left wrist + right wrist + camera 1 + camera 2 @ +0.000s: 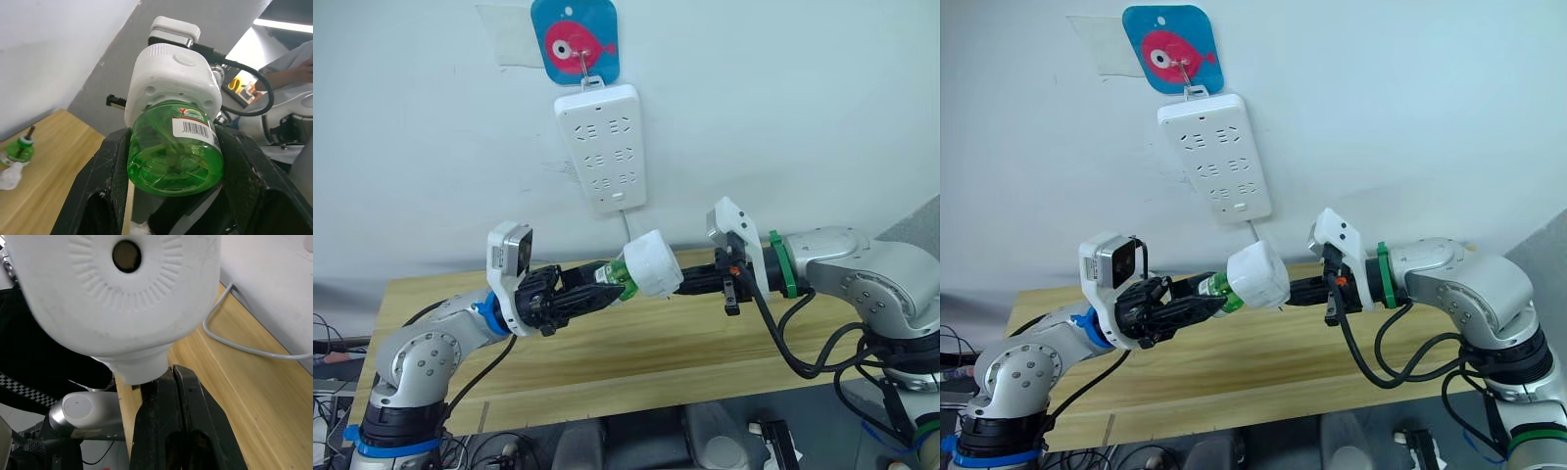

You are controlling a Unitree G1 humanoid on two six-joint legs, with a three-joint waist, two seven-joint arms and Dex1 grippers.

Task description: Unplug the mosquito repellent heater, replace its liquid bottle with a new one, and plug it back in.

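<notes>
heater: white mosquito repellent heater (653, 262) held in the air between the two arms, above the tabletop (636, 352), below the power strip; unplugged, vent hole on domed end faces the right wrist camera
bottle: green liquid bottle (173, 156) with barcode label, seated in the heater's underside, base toward the left arm
left tool: left tool (171, 188) clamped on the green bottle, one black finger (110, 171) on each side of it
right tool: right tool (690, 282) at the heater's far side; fingers (171, 416) close together, touching the heater's narrow white stub, pinch itself not clear, cannot tell if gripping
power strip: long white power strip (603, 145) hanging on the wall from a hook on a blue fish plaque (575, 39), sockets free, grey cable (244, 345) running down to the tabletop
other bottle: second small green bottle (22, 149) with a wick standing on the tabletop, well apart from the heater, beside a crumpled clear wrapper (10, 176)
tabletop: light wood, against the white wall
background: person's arm (288, 76) at the edge of the left wrist view
</notes>
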